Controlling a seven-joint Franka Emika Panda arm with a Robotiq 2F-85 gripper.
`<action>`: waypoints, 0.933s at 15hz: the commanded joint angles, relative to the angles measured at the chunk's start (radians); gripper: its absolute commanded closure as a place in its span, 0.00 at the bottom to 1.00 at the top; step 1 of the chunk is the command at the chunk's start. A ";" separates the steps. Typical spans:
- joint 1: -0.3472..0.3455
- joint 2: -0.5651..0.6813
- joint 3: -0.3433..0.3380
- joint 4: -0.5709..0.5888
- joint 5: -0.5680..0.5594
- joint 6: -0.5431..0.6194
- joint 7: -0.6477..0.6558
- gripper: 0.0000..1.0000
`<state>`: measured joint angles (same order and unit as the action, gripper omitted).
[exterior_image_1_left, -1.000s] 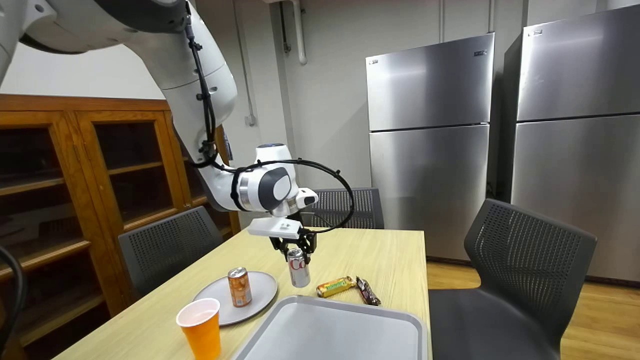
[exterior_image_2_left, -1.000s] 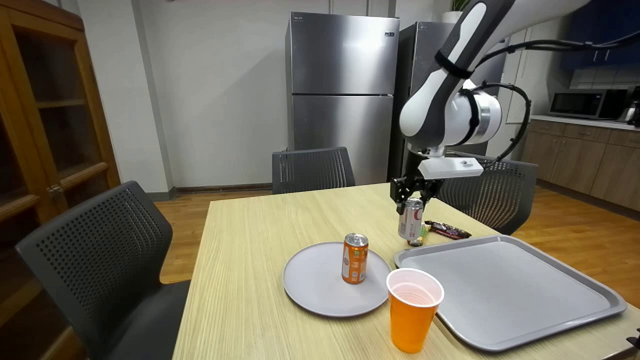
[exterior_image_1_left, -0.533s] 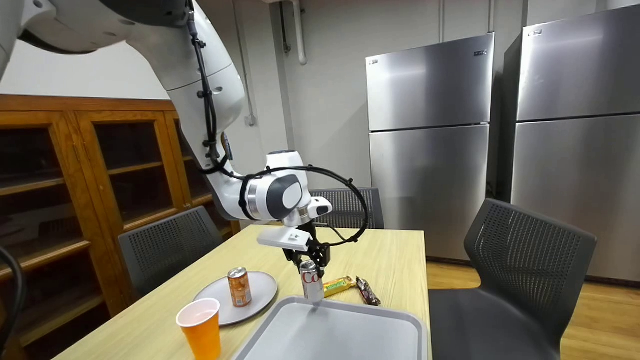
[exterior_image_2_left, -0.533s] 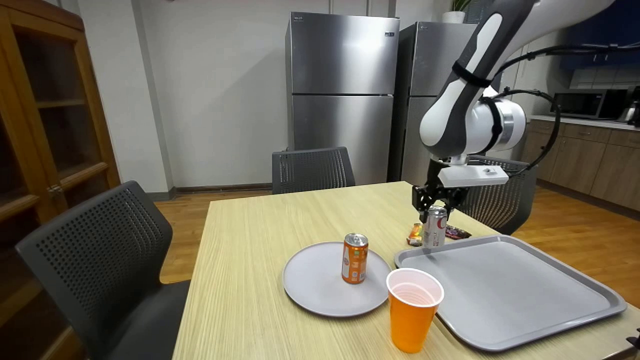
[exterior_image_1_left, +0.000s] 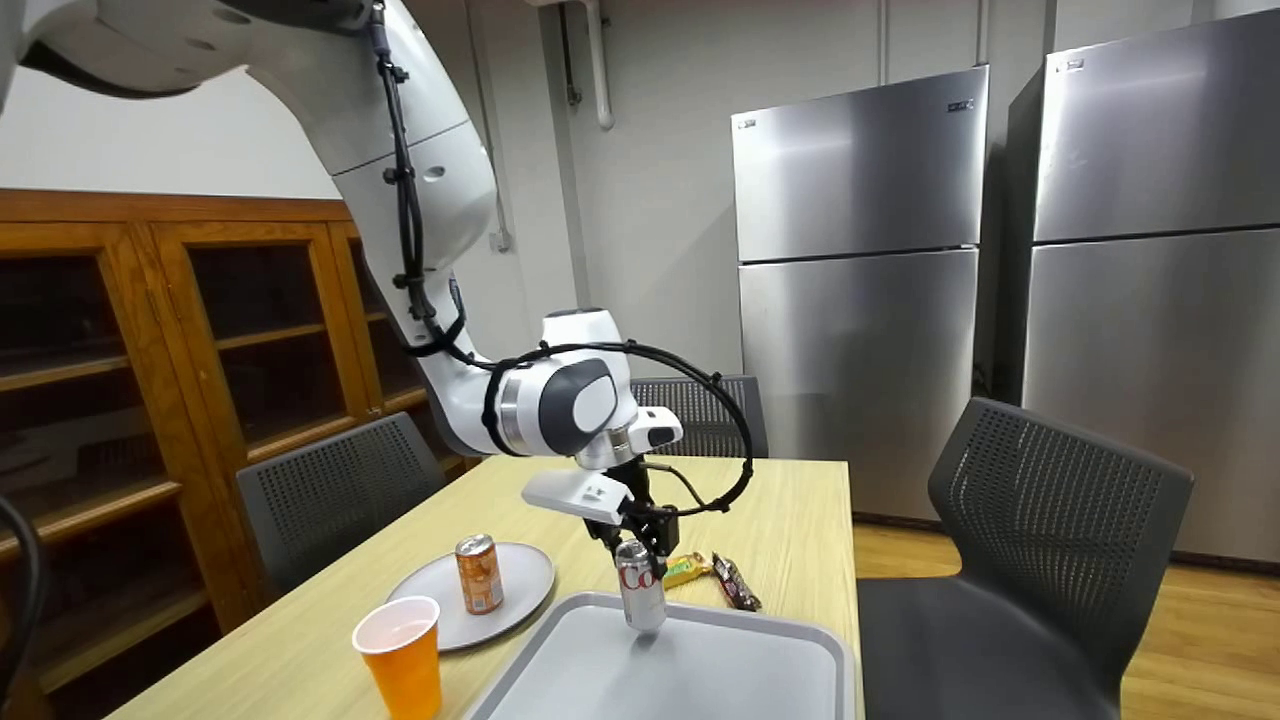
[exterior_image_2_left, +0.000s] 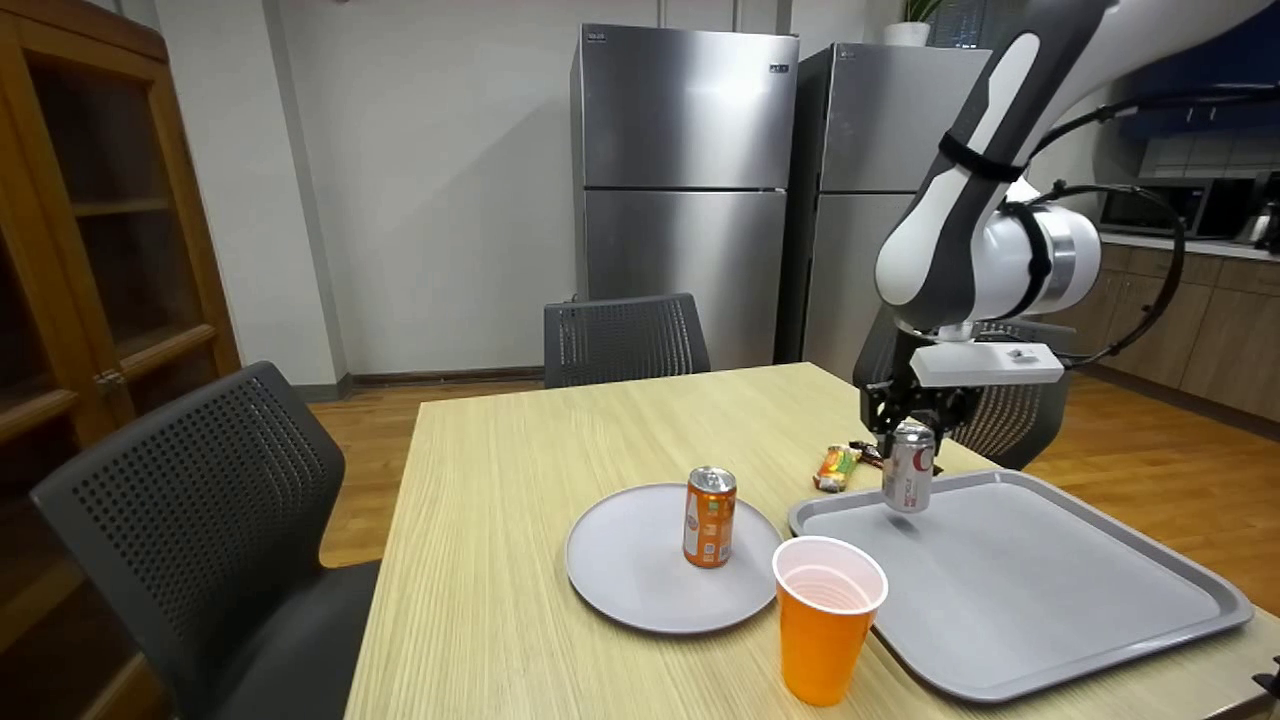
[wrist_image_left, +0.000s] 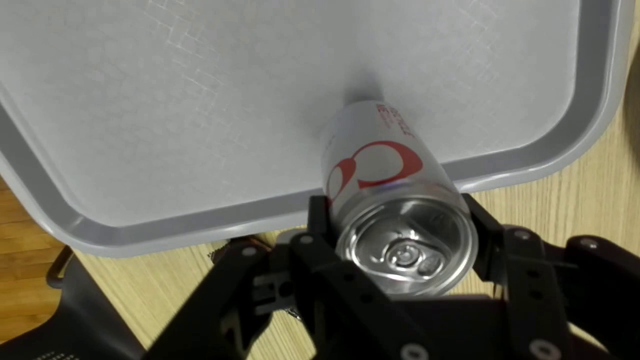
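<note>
I have the jaws clenched on the silver can (wrist_image_left: 375, 165): the gripper (wrist_image_left: 397, 220) pinches it from 2 sides just under the lid, a high hold that leaves the lower body and base uncovered. On my feeds the can leans a little off upright, probably following the tilt of the wrist. Its base is over the tray (exterior_image_2_left: 1050, 590), inside the rim near the far edge in both exterior views; the shadow below suggests it hangs slightly above the surface, though I can't be certain of the gap. The orange can (exterior_image_2_left: 709, 525) stands upright on the plate (exterior_image_2_left: 620, 560), steady on its flat base, I'd judge. The orange cup (exterior_image_2_left: 825, 645) stands mouth up on the table (exterior_image_2_left: 560, 430), near both plate and tray. In an exterior view, a yellow bar (exterior_image_1_left: 684, 569) and a dark bar (exterior_image_1_left: 735, 582) lie flat beyond the tray, likely because they're too slim to stand.
</note>
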<state>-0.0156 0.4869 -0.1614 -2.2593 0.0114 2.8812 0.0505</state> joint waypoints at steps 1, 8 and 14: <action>0.008 -0.049 -0.012 -0.059 -0.010 0.021 0.047 0.62; 0.001 -0.028 -0.012 -0.062 0.008 0.017 0.092 0.62; 0.004 -0.012 -0.016 -0.061 0.008 0.028 0.119 0.62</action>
<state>-0.0156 0.4874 -0.1720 -2.3048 0.0136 2.8921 0.1441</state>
